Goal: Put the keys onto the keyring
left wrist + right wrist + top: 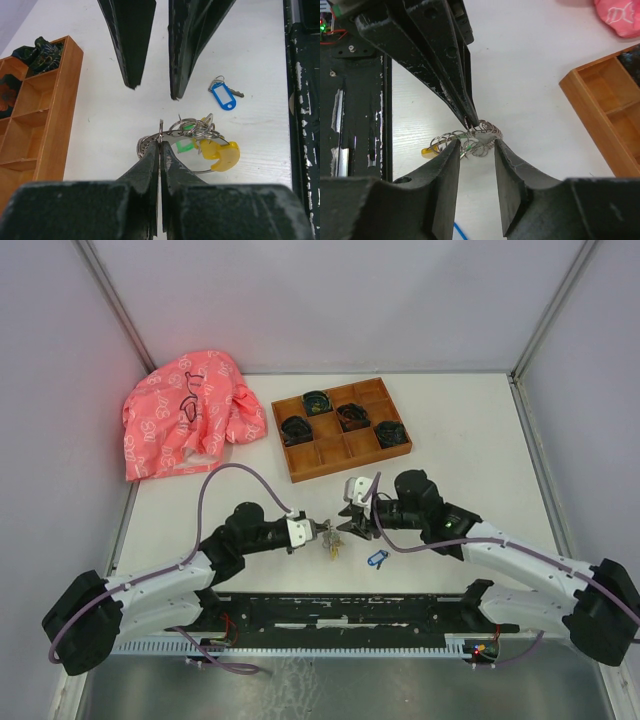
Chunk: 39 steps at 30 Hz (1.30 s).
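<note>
The keyring (192, 131), a cluster of grey metal loops with a green tag (184, 145) and a yellow tag (220, 154), hangs above the white table between the arms (333, 544). My left gripper (161, 144) is shut on a thin loop at its left end; it also shows in the top view (322, 531). My right gripper (476, 145) is open, its fingers just to the right of the keyring (481, 136). The blue-headed key (223, 95) lies loose on the table to the right (377, 559). I cannot make out the black-headed key.
A wooden compartment tray (343, 428) with dark coiled bundles stands behind the grippers; its near wall shows in the left wrist view (59, 115). A pink cloth (185, 412) lies at the back left. The black base rail (340, 612) runs along the near edge.
</note>
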Each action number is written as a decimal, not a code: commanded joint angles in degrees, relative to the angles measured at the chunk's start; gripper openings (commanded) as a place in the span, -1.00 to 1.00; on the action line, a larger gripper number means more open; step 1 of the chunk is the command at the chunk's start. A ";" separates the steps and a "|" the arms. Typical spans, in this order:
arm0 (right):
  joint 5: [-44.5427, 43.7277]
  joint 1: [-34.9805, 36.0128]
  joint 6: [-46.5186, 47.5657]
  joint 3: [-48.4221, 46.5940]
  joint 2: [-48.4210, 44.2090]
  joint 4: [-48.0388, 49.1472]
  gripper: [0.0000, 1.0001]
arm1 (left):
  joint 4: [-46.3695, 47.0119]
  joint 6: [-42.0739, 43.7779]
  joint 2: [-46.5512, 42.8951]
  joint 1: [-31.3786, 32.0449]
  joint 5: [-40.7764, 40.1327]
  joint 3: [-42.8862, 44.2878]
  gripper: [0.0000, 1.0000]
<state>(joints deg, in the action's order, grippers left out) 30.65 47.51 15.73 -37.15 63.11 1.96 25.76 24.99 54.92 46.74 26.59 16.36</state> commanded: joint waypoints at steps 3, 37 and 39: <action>-7.84 0.13 -4.24 -2.40 -7.32 -1.41 -0.06 | 1.14 5.14 -0.23 -0.24 -1.36 1.81 -0.95; 6.24 0.14 16.55 -1.10 0.92 4.75 -0.20 | -17.64 -2.41 -1.86 -0.08 1.22 12.37 -0.95; 6.26 0.13 15.72 -1.07 1.74 5.93 -0.22 | -17.96 -2.32 -1.62 -0.15 1.42 12.51 -0.95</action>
<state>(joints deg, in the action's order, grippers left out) 34.89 47.51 31.83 -36.51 63.55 2.50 6.00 24.21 52.97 46.72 26.11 26.13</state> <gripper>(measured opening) 0.400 0.040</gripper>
